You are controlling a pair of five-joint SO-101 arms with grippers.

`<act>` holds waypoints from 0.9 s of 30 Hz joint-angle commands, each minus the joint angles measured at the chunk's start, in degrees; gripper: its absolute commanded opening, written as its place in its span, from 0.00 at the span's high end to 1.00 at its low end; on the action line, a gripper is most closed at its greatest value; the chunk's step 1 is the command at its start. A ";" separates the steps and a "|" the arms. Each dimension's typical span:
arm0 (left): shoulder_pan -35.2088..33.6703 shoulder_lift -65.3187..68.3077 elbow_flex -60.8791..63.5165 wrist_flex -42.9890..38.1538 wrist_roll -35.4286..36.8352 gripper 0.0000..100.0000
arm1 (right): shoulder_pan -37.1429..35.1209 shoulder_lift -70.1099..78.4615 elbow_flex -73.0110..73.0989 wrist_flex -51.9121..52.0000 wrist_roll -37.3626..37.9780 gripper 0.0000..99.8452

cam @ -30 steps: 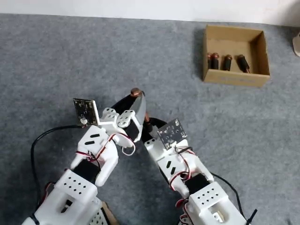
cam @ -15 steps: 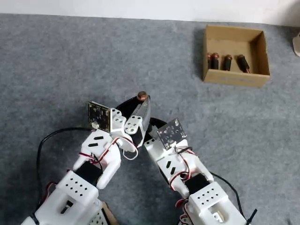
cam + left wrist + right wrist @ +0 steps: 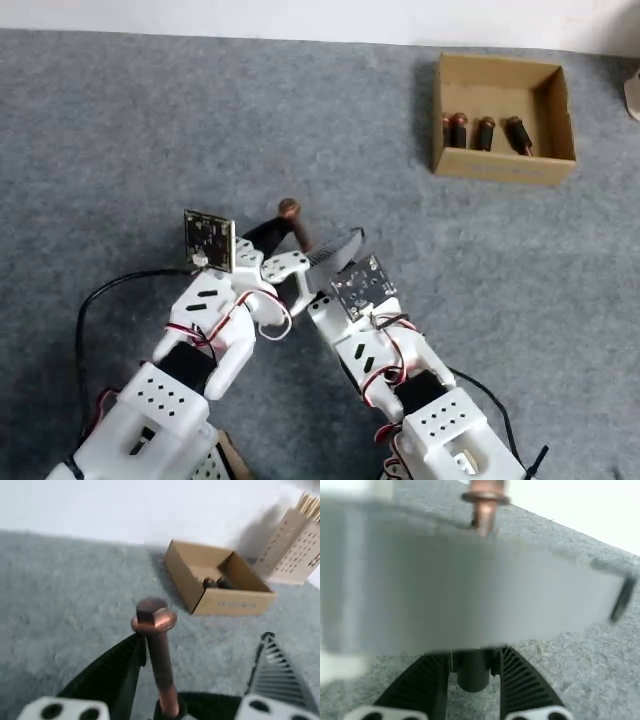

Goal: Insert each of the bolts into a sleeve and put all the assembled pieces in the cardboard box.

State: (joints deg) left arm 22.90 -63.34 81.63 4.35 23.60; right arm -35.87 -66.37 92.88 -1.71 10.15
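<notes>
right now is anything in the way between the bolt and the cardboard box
Nothing visible. The carpet between the bolt and the cardboard box lies bare. The left gripper is open around the bolt, and the right gripper is shut on the sleeve that the bolt sits in.

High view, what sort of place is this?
Most likely a small robotics test bench: a left arm and a right arm side by side on a grey mat, a copper bolt set in a dark sleeve, and a cardboard box holding assembled pieces.
</notes>
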 commanded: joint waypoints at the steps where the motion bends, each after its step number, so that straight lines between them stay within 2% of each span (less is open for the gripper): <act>1: 1.36 -0.40 -3.65 1.67 0.70 0.65 | 0.04 -1.19 -1.01 -1.10 0.79 0.99; 6: 4.53 -0.40 -3.65 3.34 0.53 0.65 | 5.23 -1.19 -1.45 -1.10 0.79 0.99; 16: 4.88 -0.40 -5.14 3.43 0.35 0.65 | 3.91 -1.19 -1.45 -1.10 -1.32 0.99; 27: 4.97 -0.40 -4.97 3.43 0.35 0.65 | 8.04 -0.75 -1.45 -1.10 -1.58 0.99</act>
State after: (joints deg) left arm 26.95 -63.34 79.87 7.60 23.87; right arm -29.89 -66.37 92.88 -1.71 9.10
